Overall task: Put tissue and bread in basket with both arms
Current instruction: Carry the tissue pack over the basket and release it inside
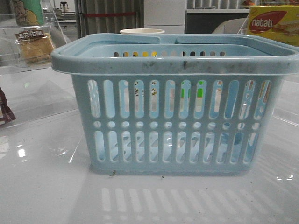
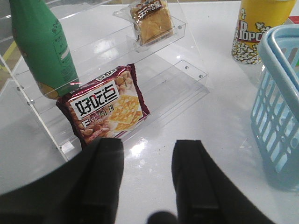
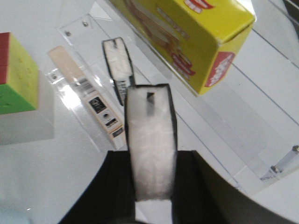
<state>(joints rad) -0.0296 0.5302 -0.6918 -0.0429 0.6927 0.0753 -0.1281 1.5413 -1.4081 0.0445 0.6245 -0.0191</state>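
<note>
The light blue basket [image 1: 175, 100] stands in the middle of the table; its side also shows in the left wrist view [image 2: 280, 93]. The wrapped bread [image 2: 149, 21] lies on the upper step of a clear acrylic shelf, also seen in the front view [image 1: 35, 44]. My left gripper [image 2: 147, 144] is open and empty over the table, just short of a dark red cracker packet [image 2: 110, 105]. My right gripper [image 3: 152, 154] is shut on the tissue [image 3: 149, 130], seen edge-on as a pale packet with a black border, held in front of another acrylic shelf. Neither gripper shows in the front view.
A green bottle [image 2: 39, 46] stands on the left shelf and a popcorn cup [image 2: 254, 28] by the basket. The yellow nabati box [image 3: 187, 37], a colour cube [image 3: 16, 74] and a thin pale packet [image 3: 86, 98] sit on the right shelf. A white cup [image 1: 142, 31] stands behind the basket.
</note>
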